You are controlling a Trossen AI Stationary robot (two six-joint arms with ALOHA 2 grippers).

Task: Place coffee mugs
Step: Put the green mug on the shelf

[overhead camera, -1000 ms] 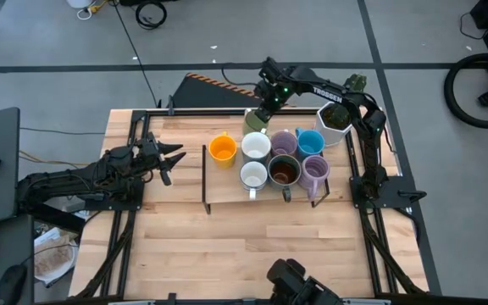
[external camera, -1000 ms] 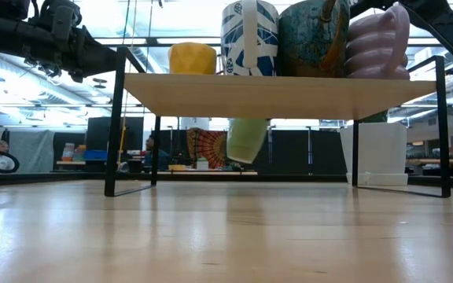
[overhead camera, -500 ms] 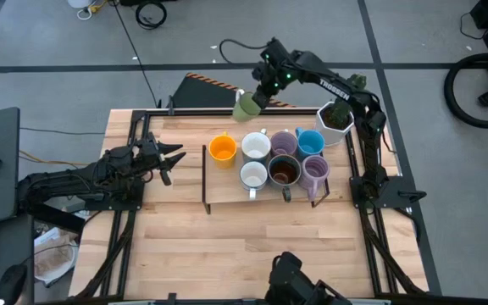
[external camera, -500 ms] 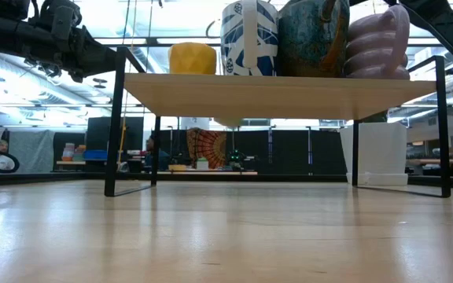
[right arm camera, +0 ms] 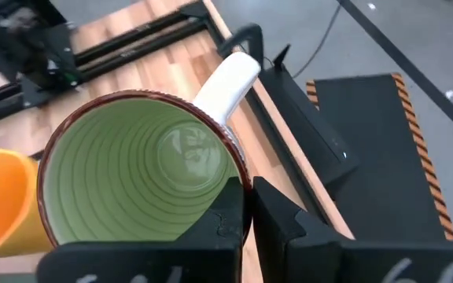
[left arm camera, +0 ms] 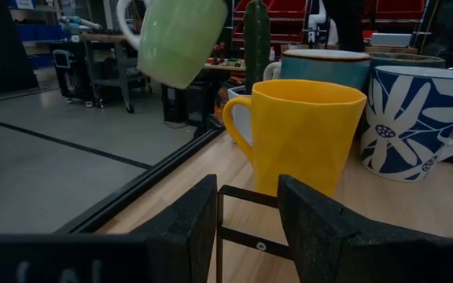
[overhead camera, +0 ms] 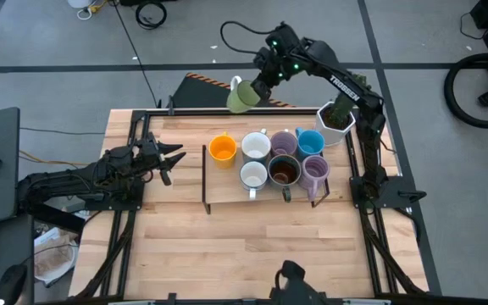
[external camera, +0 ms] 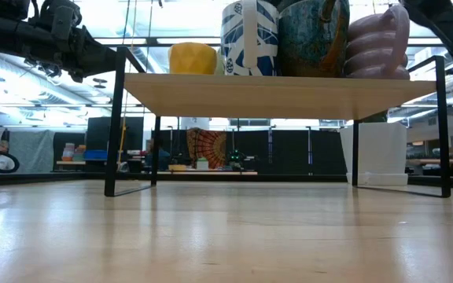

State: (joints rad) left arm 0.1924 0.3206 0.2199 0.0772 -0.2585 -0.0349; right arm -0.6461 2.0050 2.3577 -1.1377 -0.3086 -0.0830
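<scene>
My right gripper (overhead camera: 255, 87) is shut on a green mug (overhead camera: 242, 97) with a white handle and holds it in the air over the table's far edge, past the shelf; the mug (left arm camera: 181, 38) also shows in the left wrist view. Seven mugs stand on a small wooden shelf (external camera: 281, 94): orange (overhead camera: 222, 149), white (overhead camera: 256, 146), lavender (overhead camera: 284, 142), blue (overhead camera: 310, 141), a second white (overhead camera: 253, 175), dark brown (overhead camera: 284, 171) and a second lavender (overhead camera: 315, 172). My left gripper (overhead camera: 173, 159) waits open, left of the shelf. My right gripper pinches the green mug's rim (right arm camera: 241, 182) a short way round from the handle (right arm camera: 228, 72), one finger (right arm camera: 225, 216) inside the mug and one (right arm camera: 280, 224) outside. The fingers come from above. The mug is lifted clear and hangs tilted.
A white faceted pot with a cactus (overhead camera: 335, 120) stands at the shelf's far right corner. The shelf's black metal legs (external camera: 115, 126) stand on the wooden table (overhead camera: 227, 246). Black frame rails (overhead camera: 134, 135) run along the table's edges.
My right gripper has carried the green mug up from table level behind the shelf and toward the far left. In the low view the mug has risen out of sight from under the shelf.
</scene>
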